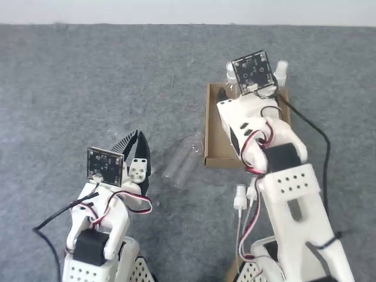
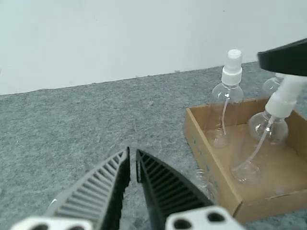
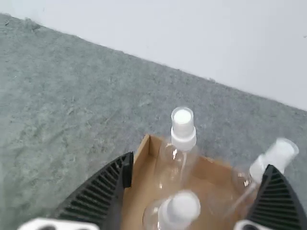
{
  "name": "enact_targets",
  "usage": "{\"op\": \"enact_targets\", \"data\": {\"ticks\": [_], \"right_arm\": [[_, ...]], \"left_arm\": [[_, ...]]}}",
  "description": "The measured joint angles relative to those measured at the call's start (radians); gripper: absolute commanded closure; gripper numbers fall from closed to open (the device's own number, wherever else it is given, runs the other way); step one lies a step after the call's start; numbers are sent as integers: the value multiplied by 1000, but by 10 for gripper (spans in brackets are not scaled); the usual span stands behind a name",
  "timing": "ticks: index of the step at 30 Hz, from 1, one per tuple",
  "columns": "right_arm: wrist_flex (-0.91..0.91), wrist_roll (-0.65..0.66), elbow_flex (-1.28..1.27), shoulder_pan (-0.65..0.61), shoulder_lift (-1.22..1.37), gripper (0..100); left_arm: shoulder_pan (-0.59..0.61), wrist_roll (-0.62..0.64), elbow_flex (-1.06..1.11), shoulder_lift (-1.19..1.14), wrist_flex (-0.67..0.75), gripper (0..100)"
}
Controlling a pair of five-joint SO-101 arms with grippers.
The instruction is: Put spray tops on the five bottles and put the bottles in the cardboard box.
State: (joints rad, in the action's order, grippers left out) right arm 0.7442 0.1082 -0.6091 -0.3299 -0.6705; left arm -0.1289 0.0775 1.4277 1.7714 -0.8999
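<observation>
With the right tool (image 3: 197, 167) spread wide over three capped bottles (image 3: 183, 129) standing in the cardboard box (image 1: 214, 134), a careless move could topple one, while the left tool (image 2: 133, 153), nearly closed, sat near two uncapped bottles (image 1: 182, 161) lying beside it.

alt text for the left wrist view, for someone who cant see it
The left end effector, shut and holding nothing, hangs over grey carpet beside a cardboard box. In the box stand clear bottles with white spray tops; an uncapped bottle lies outside it.
</observation>
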Motion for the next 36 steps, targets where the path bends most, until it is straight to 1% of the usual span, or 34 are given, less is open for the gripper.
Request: {"op": "enact_targets", "data": {"ticks": [4, 6, 10, 13, 16, 19, 24, 27, 29, 31, 36], "right_arm": [[236, 0, 40, 0, -44, 663], [308, 0, 46, 0, -66, 663], [402, 0, 48, -9, -114, 663], [416, 0, 48, -106, -121, 663], [348, -66, 6, -232, -109, 663], [245, -166, -9, -330, -6, 663], [97, -328, -9, -368, 236, 663], [58, -465, -9, -387, 338, 663], [40, -555, -9, -397, 382, 663], [25, -623, -9, -400, 419, 663], [-11, -735, -8, -425, 508, 663]], "left_arm": [[2, -11, 0, -3, 3, 989], [2, -17, 0, -3, 18, 989], [2, -37, 0, -3, 23, 988], [20, -66, -5, -3, 23, 988], [101, -66, -86, -31, 0, 987], [212, -86, -224, -166, -40, 983], [381, -247, -482, -451, -160, 882], [502, -339, -574, -618, -181, 863], [577, -400, -594, -706, -180, 863], [626, -456, -595, -761, -163, 863], [658, -499, -529, -781, -66, 863]]}}
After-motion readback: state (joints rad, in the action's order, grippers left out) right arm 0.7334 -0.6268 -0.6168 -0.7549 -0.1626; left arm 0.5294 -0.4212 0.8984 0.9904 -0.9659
